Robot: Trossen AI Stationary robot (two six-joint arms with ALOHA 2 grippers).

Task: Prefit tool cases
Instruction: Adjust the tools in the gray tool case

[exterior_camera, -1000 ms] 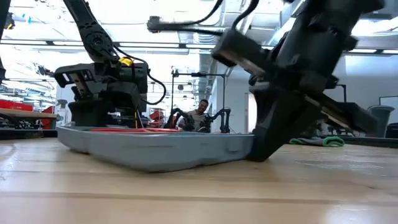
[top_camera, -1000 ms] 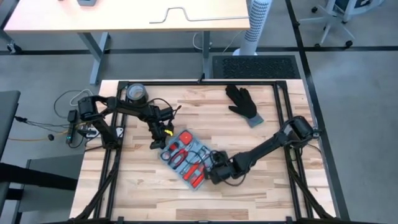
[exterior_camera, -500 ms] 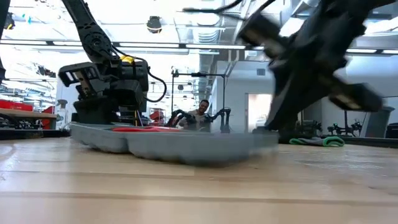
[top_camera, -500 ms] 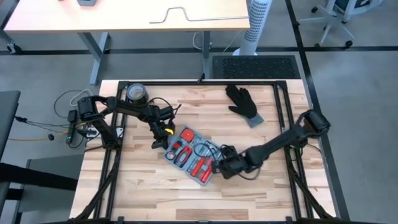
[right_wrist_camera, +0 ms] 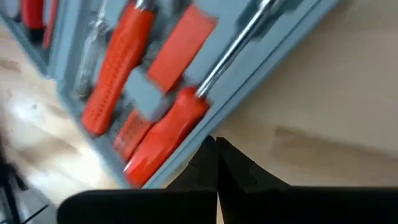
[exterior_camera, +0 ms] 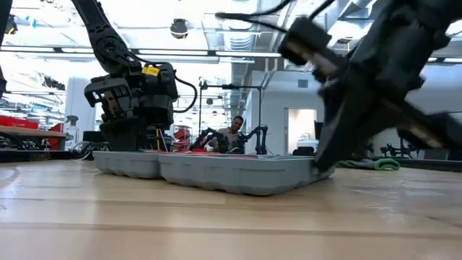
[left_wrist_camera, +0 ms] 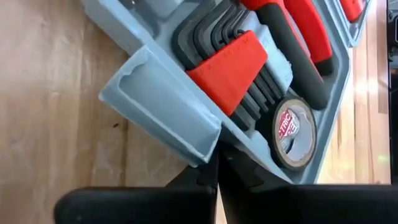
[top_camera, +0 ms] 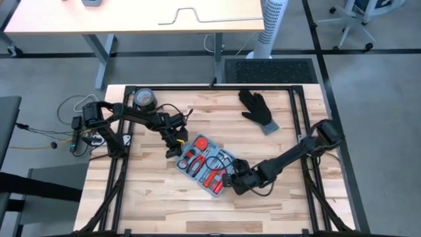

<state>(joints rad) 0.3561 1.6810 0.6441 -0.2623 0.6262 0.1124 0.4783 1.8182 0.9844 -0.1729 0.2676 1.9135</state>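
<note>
Open blue-grey tool case (top_camera: pixel 205 164) of red-handled tools, flat, diagonal, mid-table.

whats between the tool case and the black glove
Only bare wooden table: in the high view, nothing lies between the open tool case and the black glove.

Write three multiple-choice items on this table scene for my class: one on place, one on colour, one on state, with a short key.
1. Where does the black glove lie?
A. inside the case
B. on the table, apart from the case
C. in the left gripper

2. What colour are most tool handles in the tool case?
A. red
B. green
C. yellow

3. How is the case?
A. shut
B. upright
C. lying open

Key: B, it lies toward the far right of the table; A, red grips fill the recesses; C, tools show from above, with the left gripper and right gripper at opposite ends.
</note>
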